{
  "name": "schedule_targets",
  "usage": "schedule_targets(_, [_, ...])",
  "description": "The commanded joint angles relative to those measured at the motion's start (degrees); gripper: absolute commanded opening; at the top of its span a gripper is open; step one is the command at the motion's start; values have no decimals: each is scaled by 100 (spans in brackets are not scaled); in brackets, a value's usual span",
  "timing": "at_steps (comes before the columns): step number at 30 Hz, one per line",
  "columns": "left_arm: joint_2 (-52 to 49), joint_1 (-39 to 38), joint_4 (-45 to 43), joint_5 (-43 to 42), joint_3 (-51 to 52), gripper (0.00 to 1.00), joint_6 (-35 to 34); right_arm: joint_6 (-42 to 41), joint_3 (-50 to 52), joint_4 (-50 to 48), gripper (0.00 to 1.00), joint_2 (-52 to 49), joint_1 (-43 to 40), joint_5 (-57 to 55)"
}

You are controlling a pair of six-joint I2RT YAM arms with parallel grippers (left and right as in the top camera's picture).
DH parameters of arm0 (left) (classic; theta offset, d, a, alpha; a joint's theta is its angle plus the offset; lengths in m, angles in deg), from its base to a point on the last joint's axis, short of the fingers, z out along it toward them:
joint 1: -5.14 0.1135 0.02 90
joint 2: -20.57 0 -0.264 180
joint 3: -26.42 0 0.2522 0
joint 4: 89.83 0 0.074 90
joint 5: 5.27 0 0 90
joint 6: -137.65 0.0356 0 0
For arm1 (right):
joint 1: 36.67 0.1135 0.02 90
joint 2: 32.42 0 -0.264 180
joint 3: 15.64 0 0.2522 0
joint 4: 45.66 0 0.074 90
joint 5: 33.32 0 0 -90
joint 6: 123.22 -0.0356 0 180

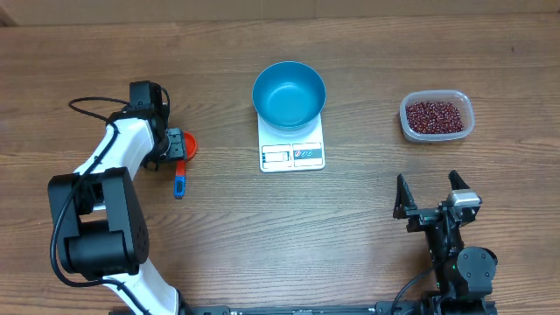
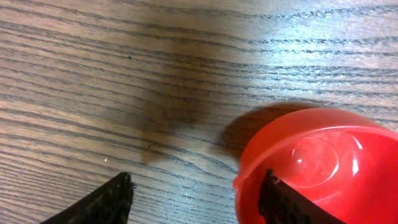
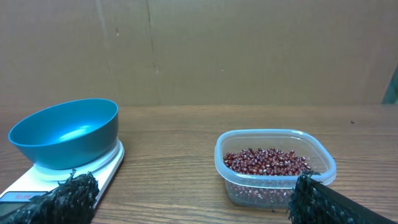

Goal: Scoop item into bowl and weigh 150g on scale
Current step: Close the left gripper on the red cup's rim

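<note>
Left fingers (image 2: 115,199) stand apart above the table (image 1: 262,227), one over bare wood, the other over the cup of the red scoop (image 2: 323,162). The rim sits between them, and nothing's clamped! The scoop's blue handle (image 1: 179,182) lies flat on the wood. On the other side, the right fingers (image 3: 68,196) are spread wide and empty, facing the clear tub (image 3: 267,132). The beans (image 1: 435,114) are heaped in that tub, well apart from the bowl (image 1: 289,92), which sits upright on the scale (image 1: 292,155) mid-table.
</note>
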Motion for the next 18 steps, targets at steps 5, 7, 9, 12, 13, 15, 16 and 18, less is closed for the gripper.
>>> schedule_targets(5, [-52, 24, -15, 50, 42, 55, -17, 26, 59, -17, 100, 55, 37, 4])
schedule_targets(7, [-52, 24, -15, 50, 42, 52, -17, 26, 59, -17, 100, 55, 37, 4])
schedule_targets(9, [-52, 24, -13, 52, 42, 50, -17, 26, 59, -17, 100, 55, 37, 4])
schedule_targets(12, [-52, 24, -15, 52, 42, 47, -17, 26, 59, -15, 100, 55, 37, 4])
schedule_targets(13, [-52, 24, -15, 52, 42, 46, -17, 26, 59, -17, 100, 55, 37, 4])
schedule_targets(15, [-52, 24, -13, 52, 42, 45, -17, 26, 59, -15, 100, 55, 37, 4])
schedule_targets(16, [-52, 24, -13, 52, 42, 44, -17, 26, 59, -15, 100, 55, 37, 4])
schedule_targets(18, [-52, 24, -13, 52, 42, 42, -17, 26, 59, -17, 100, 55, 37, 4])
